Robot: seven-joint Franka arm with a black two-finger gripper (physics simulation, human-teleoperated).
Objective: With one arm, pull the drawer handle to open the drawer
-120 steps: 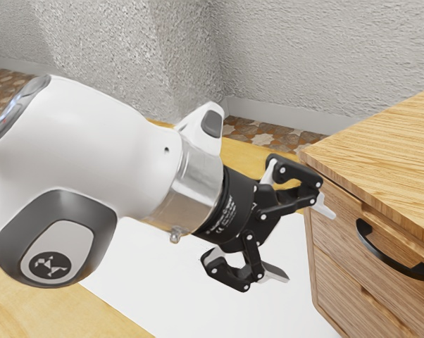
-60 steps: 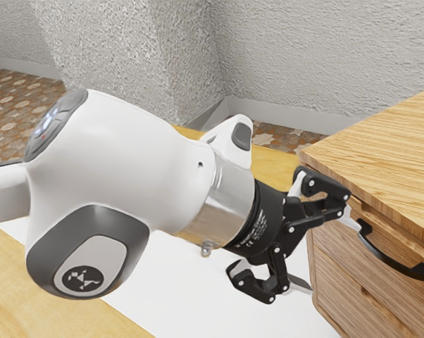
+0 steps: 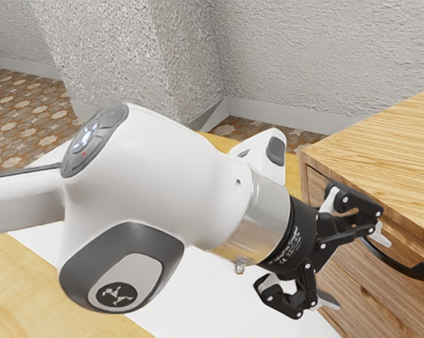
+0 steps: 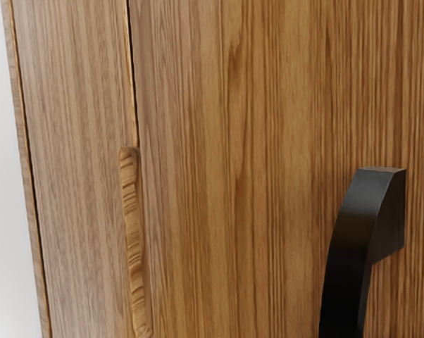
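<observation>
A wooden cabinet (image 3: 381,158) stands at the exterior view's right. Its top drawer (image 3: 416,246) carries a curved black handle (image 3: 403,267), and the drawer front lies level with the one below it. My black gripper (image 3: 356,272) is open, fingers wide apart, right up against the cabinet's face. The upper fingertip (image 3: 379,238) sits beside the handle's end nearer the exterior view's left; the lower fingertip (image 3: 330,304) hangs below it. Neither finger closes on the handle. In the wrist view the drawer front (image 4: 233,141) is very close, with one end of the handle (image 4: 360,246) off to the side.
The cabinet rests on a wooden table (image 3: 22,310) covered by a white mat (image 3: 198,296). My bulky white arm (image 3: 170,218) spans the middle. A lower drawer front (image 3: 367,313) lies under the gripper. A rough grey wall (image 3: 303,49) rises behind.
My arm has reached toward the exterior view's right, carrying the open gripper from in front of the cabinet's corner up to the drawer face beside the handle. The drawer has not moved.
</observation>
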